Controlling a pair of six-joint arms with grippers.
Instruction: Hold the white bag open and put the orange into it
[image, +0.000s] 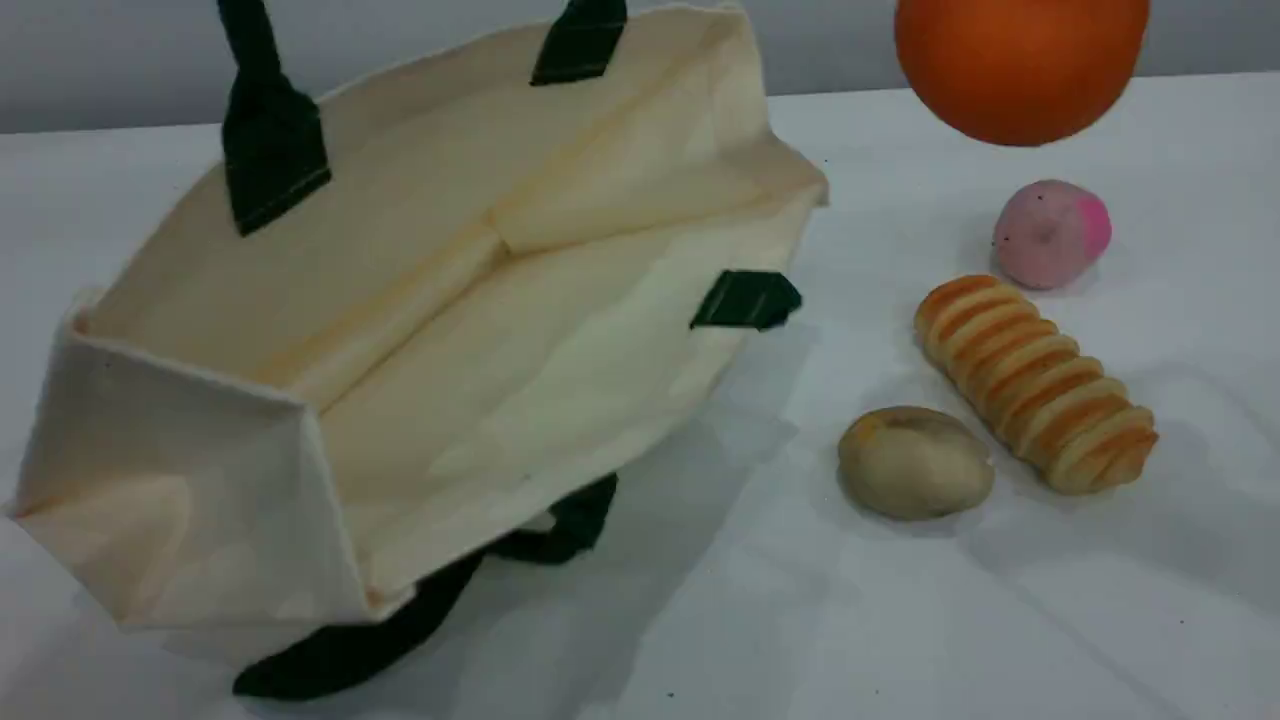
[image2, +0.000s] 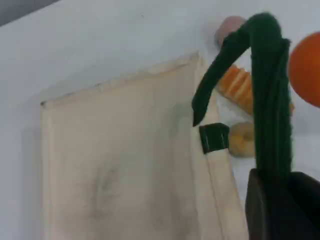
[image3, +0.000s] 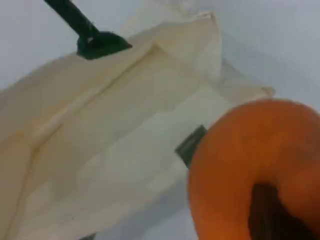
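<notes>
Slanted overhead scene view, two close wrist views, white bag (image: 420, 330) shared.

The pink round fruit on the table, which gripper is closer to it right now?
Right. The right gripper holds the orange in the air just above and behind the pink fruit. The left gripper holds the white bag's green handle up, across the table.

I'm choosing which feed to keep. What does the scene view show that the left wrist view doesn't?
Scene view only: the white bag's open inside and the lower strap lying on the table. Left wrist view only: the left gripper pinching the raised green handle. Both: the orange, bread loaf and pink fruit.
</notes>
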